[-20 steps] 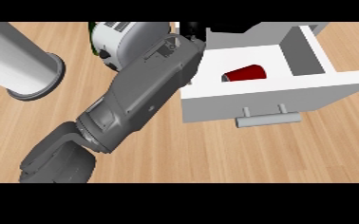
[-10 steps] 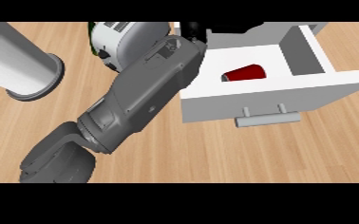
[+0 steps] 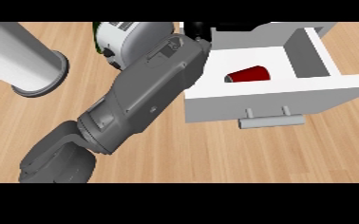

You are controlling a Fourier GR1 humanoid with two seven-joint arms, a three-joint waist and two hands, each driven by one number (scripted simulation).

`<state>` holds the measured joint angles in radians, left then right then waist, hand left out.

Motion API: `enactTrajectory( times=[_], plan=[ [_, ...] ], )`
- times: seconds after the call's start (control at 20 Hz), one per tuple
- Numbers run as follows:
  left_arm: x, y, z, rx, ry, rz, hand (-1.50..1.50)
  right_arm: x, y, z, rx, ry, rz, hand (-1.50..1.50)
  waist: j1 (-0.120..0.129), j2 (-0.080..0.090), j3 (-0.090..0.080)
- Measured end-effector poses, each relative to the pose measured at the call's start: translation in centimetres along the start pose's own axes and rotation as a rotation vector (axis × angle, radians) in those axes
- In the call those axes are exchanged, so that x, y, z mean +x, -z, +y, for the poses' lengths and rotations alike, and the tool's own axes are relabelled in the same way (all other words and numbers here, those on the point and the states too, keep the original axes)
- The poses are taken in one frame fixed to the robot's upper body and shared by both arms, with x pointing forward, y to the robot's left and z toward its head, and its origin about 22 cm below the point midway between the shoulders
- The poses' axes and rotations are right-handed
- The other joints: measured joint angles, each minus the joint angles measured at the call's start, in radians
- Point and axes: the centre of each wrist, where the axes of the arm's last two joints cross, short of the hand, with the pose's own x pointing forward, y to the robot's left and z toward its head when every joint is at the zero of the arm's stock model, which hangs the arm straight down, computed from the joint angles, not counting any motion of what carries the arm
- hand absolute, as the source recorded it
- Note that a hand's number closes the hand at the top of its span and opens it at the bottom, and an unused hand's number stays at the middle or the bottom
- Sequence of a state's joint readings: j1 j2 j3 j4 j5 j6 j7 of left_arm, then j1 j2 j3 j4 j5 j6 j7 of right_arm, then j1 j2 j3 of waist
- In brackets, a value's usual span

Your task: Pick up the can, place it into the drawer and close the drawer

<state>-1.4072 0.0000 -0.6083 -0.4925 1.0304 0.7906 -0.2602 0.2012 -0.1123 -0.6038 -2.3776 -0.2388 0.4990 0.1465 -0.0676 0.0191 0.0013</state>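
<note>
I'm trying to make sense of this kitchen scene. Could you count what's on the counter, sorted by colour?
Red: 1, the can lying in the drawer
White: 1, the open drawer
Grey: 1, the cylinder at left
White and green: 1, the object partly hidden behind the forearm
Total: 4

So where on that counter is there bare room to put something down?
Bare wood lies in front of the drawer, below its handle, and on to the right edge. A smaller patch sits between the grey cylinder and the forearm. Crowded: the top, where the black hand meets the white-and-green object. The can lies in the drawer.
</note>
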Motion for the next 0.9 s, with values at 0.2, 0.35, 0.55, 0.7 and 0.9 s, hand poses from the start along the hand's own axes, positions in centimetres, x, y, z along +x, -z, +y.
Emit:
enactTrajectory(
  times=[0.2, 0.35, 0.55, 0.7, 0.9],
  plan=[
    [0.5, 0.0, -0.3, 0.000, -0.009, -0.026, -1.50, 1.0, 1.5, 1.4, 0.033, -0.120, -0.037, -1.50, 0.020, 0.000, 0.000],
    [0.6, -0.2, -0.4, 0.004, -0.012, -0.031, -1.50, 1.0, 2.6, 2.7, 0.064, -0.190, -0.049, -1.50, 0.030, -0.002, -0.001],
    [1.3, 0.0, -0.6, 0.008, -0.025, -0.017, -1.50, 0.7, 4.5, 4.7, 0.099, -0.268, -0.058, -1.50, 0.048, -0.004, -0.001],
    [1.0, -0.2, -0.6, 0.000, -0.033, -0.006, -1.50, 0.0, 6.3, 6.1, 0.105, -0.342, -0.067, -1.50, 0.063, -0.009, -0.001],
    [1.6, 0.1, -0.5, 0.008, -0.031, 0.006, -1.50, -1.2, 9.1, 8.6, 0.117, -0.414, -0.085, -1.50, 0.072, -0.010, -0.001]
  ],
)
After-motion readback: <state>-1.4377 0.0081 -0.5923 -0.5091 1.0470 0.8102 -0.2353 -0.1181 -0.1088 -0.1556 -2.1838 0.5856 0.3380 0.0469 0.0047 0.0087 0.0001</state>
